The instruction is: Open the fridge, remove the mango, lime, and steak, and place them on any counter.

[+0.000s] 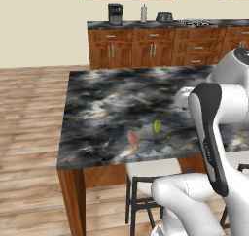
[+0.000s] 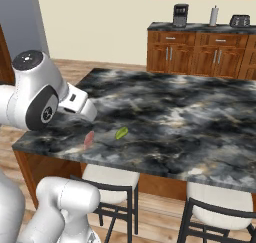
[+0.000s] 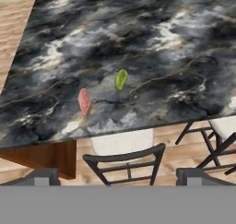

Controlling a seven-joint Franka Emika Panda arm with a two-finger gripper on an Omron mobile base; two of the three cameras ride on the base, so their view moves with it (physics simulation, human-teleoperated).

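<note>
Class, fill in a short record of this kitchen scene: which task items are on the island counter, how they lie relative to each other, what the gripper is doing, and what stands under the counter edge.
items on counter: steak and mango
lime: not among them
arrangement: steak and mango lie apart, near the counter's front edge
gripper: open, holding nothing, back from the counter
under the edge: stools with pale seats

The steak (image 1: 132, 139) and the mango (image 1: 157, 126) lie on the counter (image 1: 107, 96), near its front edge and close to its front left corner. The steak sits nearer the edge, the mango just beside it, to its right and a little further in. Two stools (image 2: 111, 179) stand tucked under that front edge.
</note>
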